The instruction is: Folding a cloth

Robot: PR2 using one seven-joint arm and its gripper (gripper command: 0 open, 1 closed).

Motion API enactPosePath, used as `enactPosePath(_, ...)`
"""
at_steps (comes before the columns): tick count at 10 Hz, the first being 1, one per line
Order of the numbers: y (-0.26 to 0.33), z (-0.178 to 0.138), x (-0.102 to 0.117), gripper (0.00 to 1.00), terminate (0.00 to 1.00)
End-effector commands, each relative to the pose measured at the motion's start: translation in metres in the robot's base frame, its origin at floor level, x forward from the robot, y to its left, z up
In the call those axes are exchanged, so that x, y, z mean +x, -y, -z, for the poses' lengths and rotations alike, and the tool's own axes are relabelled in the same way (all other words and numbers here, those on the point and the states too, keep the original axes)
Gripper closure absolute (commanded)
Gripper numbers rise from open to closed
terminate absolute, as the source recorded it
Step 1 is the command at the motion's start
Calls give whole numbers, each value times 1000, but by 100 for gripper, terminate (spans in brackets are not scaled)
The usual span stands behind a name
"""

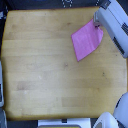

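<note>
We are seeing the cloth (87, 40) lying tilted on the tabletop (45, 70), toward the far corner on the exterior view's right. The gripper (98, 25) is sitting at its upper corner, touching or overlapping it; whether the jaws are clenched or released, we cannot tell. We are judging this a corner grasp mid-fold; next is carrying that corner across. The arm is reaching in diagonally from upper right.

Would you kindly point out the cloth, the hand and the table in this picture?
cloth (86, 41): exterior view, middle of the pink fabric.
hand (97, 22): exterior view, its tip at the cloth's upper corner.
table (45, 70): exterior view, bare wood of the top.
</note>
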Motion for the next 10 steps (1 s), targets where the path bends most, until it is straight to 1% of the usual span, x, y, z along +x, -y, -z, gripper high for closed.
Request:
enactPosePath(1, -59, -26, -46, 100, 0)
enactPosePath(3, -99, -28, -62, 100, 0)
enactPosePath(7, -144, -31, -71, 100, 0)
enactPosePath(8, -167, -34, -78, 100, 0)
enactPosePath(10, -193, -37, -76, 100, 0)
